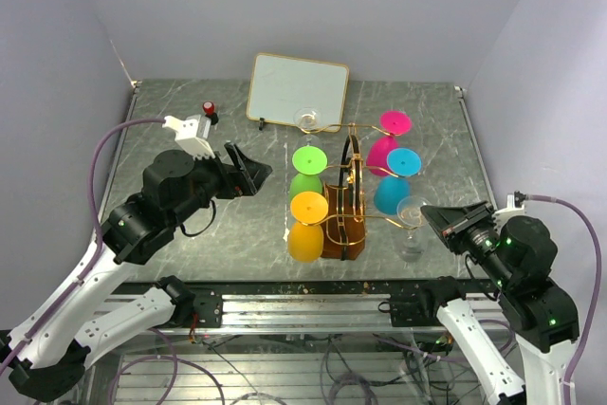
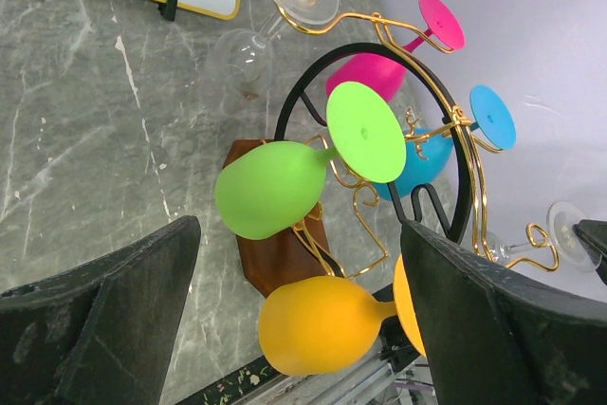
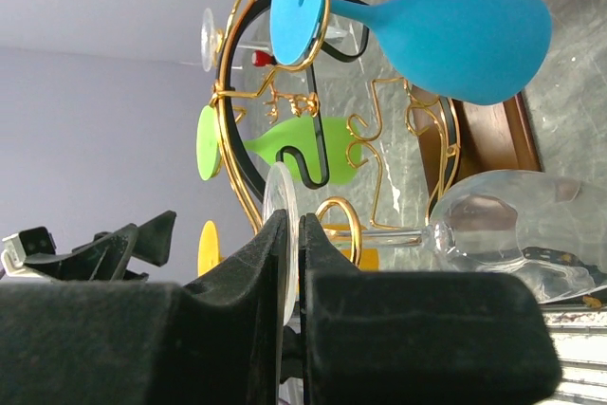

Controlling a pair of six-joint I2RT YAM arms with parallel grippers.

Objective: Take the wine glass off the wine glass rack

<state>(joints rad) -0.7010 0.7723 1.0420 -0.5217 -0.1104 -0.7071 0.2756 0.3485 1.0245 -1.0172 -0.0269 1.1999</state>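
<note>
The wine glass rack point(image 1: 343, 227) is a brown wooden stand with gold wire arms, in the middle of the table. A clear wine glass point(image 1: 412, 227) hangs upside down at its right arm. My right gripper point(image 1: 429, 216) is shut on the rim of this glass's round foot point(image 3: 281, 187). The thin disc sits edge-on between the pads of the right gripper point(image 3: 295, 225). Its stem runs through a gold curl point(image 3: 343, 223) to the bowl point(image 3: 503, 234). My left gripper point(image 1: 252, 170) stands open left of the rack, holding nothing. In the left wrist view, the left gripper point(image 2: 299, 234) faces the green glass point(image 2: 270, 187) and orange glass point(image 2: 318, 324).
Green point(image 1: 306, 185), orange point(image 1: 305, 240), pink point(image 1: 383, 153) and blue point(image 1: 391, 194) glasses hang on the rack. A second clear glass point(image 1: 307, 120) hangs at the back. A white framed board point(image 1: 297, 90) stands behind. A small red-capped object point(image 1: 209, 109) sits at the back left.
</note>
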